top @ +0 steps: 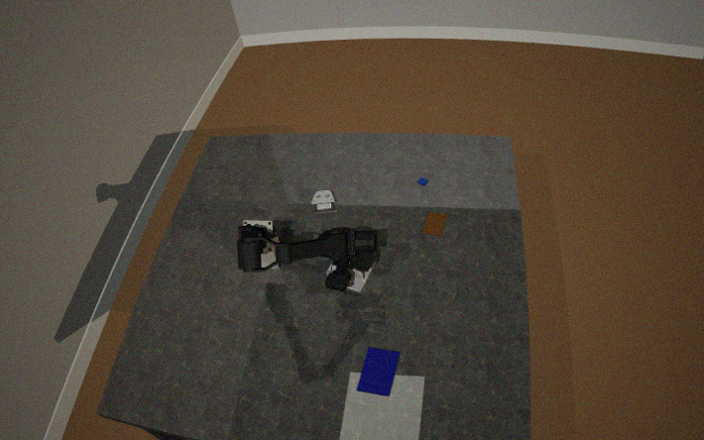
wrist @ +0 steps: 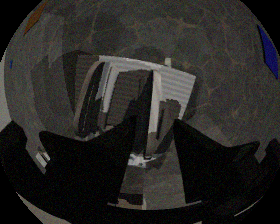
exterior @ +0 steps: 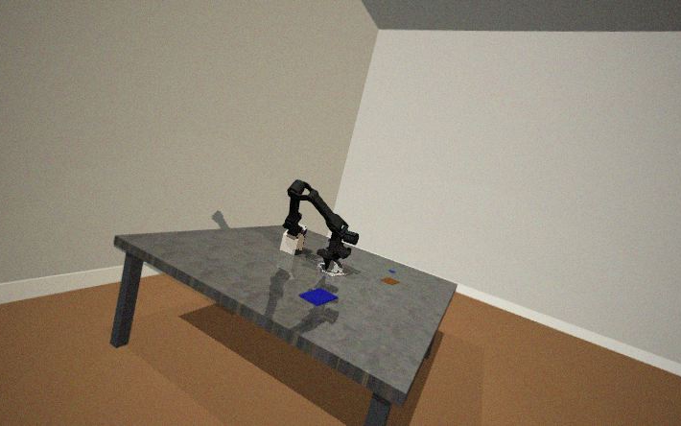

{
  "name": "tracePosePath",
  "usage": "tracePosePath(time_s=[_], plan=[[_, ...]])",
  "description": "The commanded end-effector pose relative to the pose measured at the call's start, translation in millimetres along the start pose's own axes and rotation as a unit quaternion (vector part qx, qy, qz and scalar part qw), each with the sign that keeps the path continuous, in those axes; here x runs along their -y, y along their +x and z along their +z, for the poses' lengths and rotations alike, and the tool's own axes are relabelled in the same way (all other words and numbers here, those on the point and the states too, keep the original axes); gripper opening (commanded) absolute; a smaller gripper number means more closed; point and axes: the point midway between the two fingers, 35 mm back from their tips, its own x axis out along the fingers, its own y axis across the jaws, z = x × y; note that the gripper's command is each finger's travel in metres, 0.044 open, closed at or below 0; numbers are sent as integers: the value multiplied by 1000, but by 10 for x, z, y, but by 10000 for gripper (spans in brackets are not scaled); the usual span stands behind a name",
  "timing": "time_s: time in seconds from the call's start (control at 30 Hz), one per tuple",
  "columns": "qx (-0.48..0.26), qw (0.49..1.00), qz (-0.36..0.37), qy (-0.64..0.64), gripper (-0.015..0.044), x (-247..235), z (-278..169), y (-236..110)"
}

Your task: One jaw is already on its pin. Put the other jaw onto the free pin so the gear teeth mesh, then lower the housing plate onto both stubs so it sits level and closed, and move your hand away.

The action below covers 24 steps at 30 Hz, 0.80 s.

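The white base (top: 361,281) (exterior: 337,273) (wrist: 178,84) lies on the table beneath my hand. One upright jaw (wrist: 109,90) with a pale edge stands on its left part in the wrist view. My gripper (wrist: 155,121) points down over the base and is shut on the other jaw (wrist: 155,95), dark-sided with a pale top edge. Pins, gear teeth and the jaw's lower end are hidden or too dark to tell. The white housing plate (top: 322,194), with two small holes, is away from the base, by a small white block (top: 324,207).
An orange-brown patch (top: 434,224) (exterior: 389,280) (wrist: 34,19) and a small blue piece (top: 422,181) (exterior: 391,271) lie on the far side. A dark blue sheet (top: 378,371) (exterior: 318,296) (wrist: 269,52) overlaps a pale sheet (top: 399,415) near the table's front. The arm's white mount (exterior: 289,243) stands behind the base.
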Motion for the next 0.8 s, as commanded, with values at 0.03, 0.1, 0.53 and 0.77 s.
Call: tracePosePath(time_s=[0.03, 0.1, 0.53, 0.77], plan=[[0, 1000, -2, -3, 134, 4, -6, 14], [0, 1000, -2, -3, 134, 4, -6, 19], [0, 1000, -2, -4, 134, 4, -6, 45], [0, 1000, -2, -4, 134, 4, -6, 45]])
